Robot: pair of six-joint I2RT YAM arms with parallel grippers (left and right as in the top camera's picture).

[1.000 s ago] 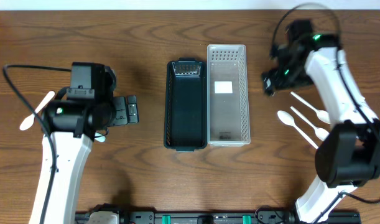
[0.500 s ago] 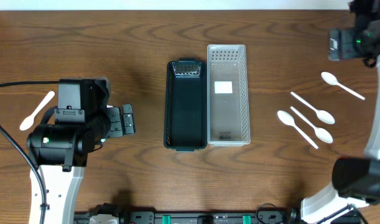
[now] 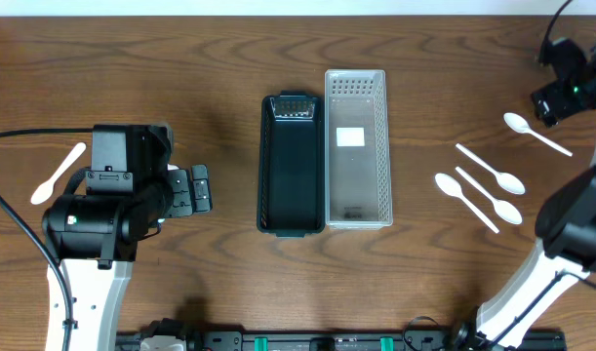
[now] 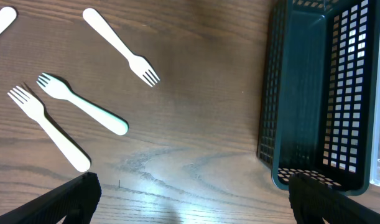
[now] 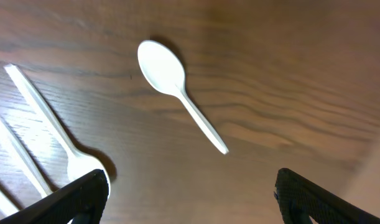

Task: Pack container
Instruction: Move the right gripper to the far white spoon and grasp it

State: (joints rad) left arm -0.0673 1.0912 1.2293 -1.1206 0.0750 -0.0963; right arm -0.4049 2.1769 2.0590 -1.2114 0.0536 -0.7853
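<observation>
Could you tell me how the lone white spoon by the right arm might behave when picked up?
Probably very light: the spoon looks like thin white plastic. It lies flat on the smooth table, so it may skid rather than lift. Its slim handle likely flexes under a hard pinch.

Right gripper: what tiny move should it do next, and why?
Probably lower the right gripper toward the handle of the lone white spoon. The gripper is open and holds nothing, that spoon lies just ahead of it in the right wrist view, and both the dark basket and the white basket look empty.
</observation>
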